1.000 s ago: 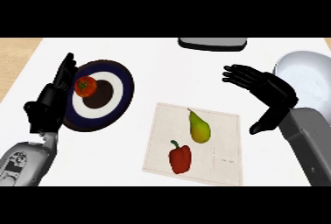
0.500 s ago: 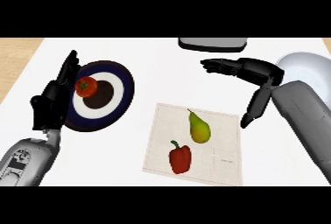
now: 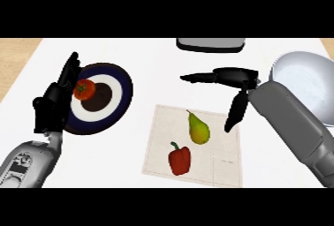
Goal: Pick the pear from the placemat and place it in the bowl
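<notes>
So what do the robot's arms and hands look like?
The right forearm is a smooth, plain grey tube; the left forearm is grey with small dark markings. The left hand and right hand are black, with slim fingers and a thumb.

the white counter [image 3: 157,62] fills most of the frame, and four things lie directly on it. a round plate [image 3: 125,88], dark blue with a white ring and a dark centre, sits at the left. a pale, squarish placemat [image 3: 222,154] lies at lower centre, turned slightly askew and well apart from the plate. a grey bowl [image 3: 306,75] stands at the upper right, cut by the frame's edge. a flat grey, dark-rimmed object [image 3: 210,44] sits at the top centre, only partly in view.
</notes>
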